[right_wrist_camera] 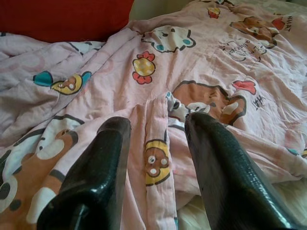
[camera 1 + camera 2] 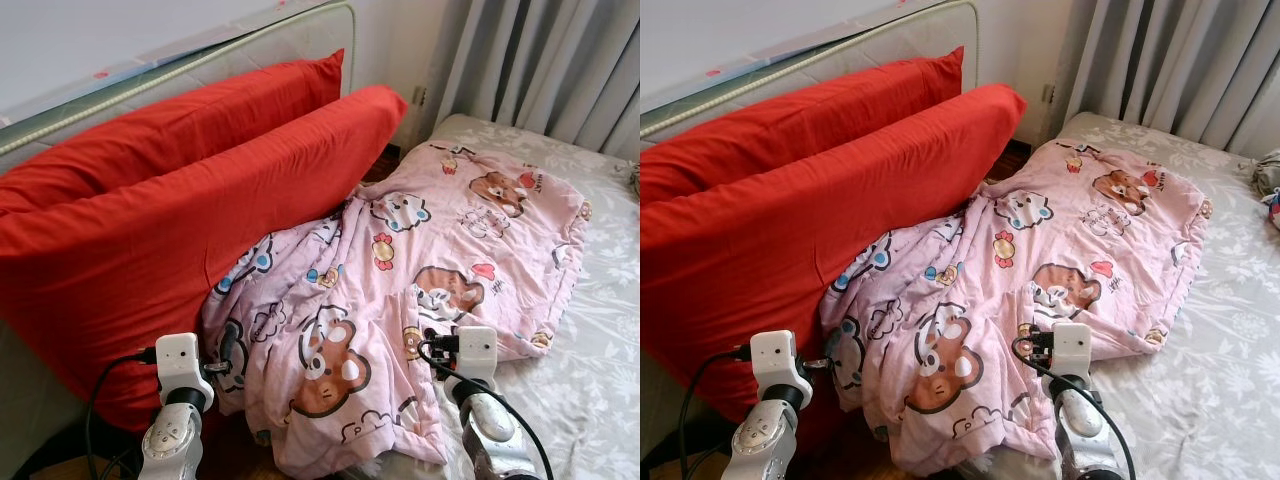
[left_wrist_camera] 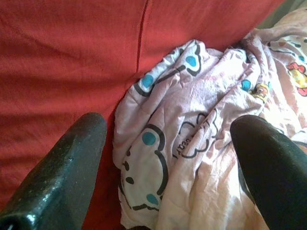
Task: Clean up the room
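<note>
A pink blanket (image 2: 430, 240) printed with bears and cartoon animals lies crumpled across the bed, its left side bunched against two big red pillows (image 2: 150, 220). My left gripper (image 3: 170, 129) is open and hovers low over the blanket's bunched left edge where it meets the red pillow (image 3: 67, 57). On the right, my right gripper (image 1: 157, 122) is open just above the blanket's near part, and a raised fold (image 1: 156, 143) runs between its two fingers. Both wrists show at the bottom of the eye views.
The bed has a grey flowered sheet (image 2: 600, 350), bare to the right of the blanket. Grey curtains (image 2: 540, 60) hang behind it. A pale upright mattress (image 2: 200, 55) stands behind the pillows. A small colourful object (image 2: 1270, 190) lies at the far right edge.
</note>
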`<state>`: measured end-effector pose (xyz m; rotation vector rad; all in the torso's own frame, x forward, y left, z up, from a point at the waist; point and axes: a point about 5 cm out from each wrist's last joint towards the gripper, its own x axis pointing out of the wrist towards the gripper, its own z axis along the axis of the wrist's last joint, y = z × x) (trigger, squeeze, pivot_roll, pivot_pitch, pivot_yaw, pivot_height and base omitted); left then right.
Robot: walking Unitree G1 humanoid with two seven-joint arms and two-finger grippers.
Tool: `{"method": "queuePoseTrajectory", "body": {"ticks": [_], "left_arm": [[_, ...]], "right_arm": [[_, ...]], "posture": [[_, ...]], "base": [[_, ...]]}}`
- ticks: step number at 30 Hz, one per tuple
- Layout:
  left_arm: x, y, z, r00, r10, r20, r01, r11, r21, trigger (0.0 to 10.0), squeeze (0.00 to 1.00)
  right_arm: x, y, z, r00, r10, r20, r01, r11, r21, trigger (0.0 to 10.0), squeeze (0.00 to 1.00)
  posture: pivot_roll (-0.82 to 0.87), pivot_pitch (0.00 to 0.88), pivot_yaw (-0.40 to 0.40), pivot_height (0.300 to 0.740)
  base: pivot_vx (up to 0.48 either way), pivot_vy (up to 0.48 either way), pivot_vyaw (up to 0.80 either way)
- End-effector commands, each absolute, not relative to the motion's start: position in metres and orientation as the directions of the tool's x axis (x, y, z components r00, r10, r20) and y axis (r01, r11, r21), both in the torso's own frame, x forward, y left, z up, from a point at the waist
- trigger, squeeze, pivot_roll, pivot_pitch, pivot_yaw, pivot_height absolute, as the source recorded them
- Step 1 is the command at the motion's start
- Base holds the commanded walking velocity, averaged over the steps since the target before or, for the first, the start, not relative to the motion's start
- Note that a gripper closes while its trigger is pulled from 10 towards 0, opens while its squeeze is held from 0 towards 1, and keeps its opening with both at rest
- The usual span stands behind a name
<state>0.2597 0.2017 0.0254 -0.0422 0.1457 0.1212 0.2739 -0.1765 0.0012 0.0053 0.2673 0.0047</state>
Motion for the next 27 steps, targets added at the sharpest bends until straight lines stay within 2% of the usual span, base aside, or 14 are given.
{"method": "queuePoseTrajectory", "body": {"ticks": [1, 12, 16, 23, 27], "left_arm": [[0.2573, 0.2017, 0.0230, 0.981, 0.113, -0.160, -0.119, 0.993, -0.026, 10.0, 0.00], [0.2573, 0.2009, 0.0232, 0.981, 0.111, -0.162, -0.117, 0.993, -0.029, 10.0, 0.00], [0.2573, 0.2006, 0.0230, 0.981, 0.109, -0.162, -0.116, 0.993, -0.030, 10.0, 0.00], [0.2573, 0.1996, 0.0235, 0.981, 0.106, -0.162, -0.113, 0.993, -0.030, 10.0, 0.00], [0.2570, 0.1996, 0.0232, 0.981, 0.107, -0.163, -0.113, 0.993, -0.031, 10.0, 0.00]], "right_arm": [[0.2723, -0.1752, 0.0023, 0.970, 0.008, -0.241, -0.005, 1.000, 0.016, 10.0, 0.00], [0.2743, -0.1706, 0.0025, 0.966, 0.018, -0.258, -0.018, 1.000, 0.004, 10.0, 0.00], [0.2737, -0.1699, 0.0023, 0.967, 0.021, -0.255, -0.020, 1.000, 0.006, 10.0, 0.00], [0.2724, -0.1689, 0.0031, 0.971, 0.027, -0.239, -0.022, 1.000, 0.022, 10.0, 0.00], [0.2734, -0.1662, 0.0002, 0.960, 0.036, -0.278, -0.037, 0.999, 0.002, 10.0, 0.00]], "posture": [[-0.08, 0.058, -0.015, 0.685], [-0.07, 0.063, -0.016, 0.685], [-0.07, 0.063, -0.016, 0.665], [-0.07, 0.066, -0.016, 0.665], [-0.07, 0.066, -0.017, 0.665]], "base": [[0.000, 0.000, 0.00], [0.000, 0.000, 0.00], [0.000, 0.000, 0.00], [0.000, 0.000, 0.00], [0.000, 0.000, 0.00]]}}
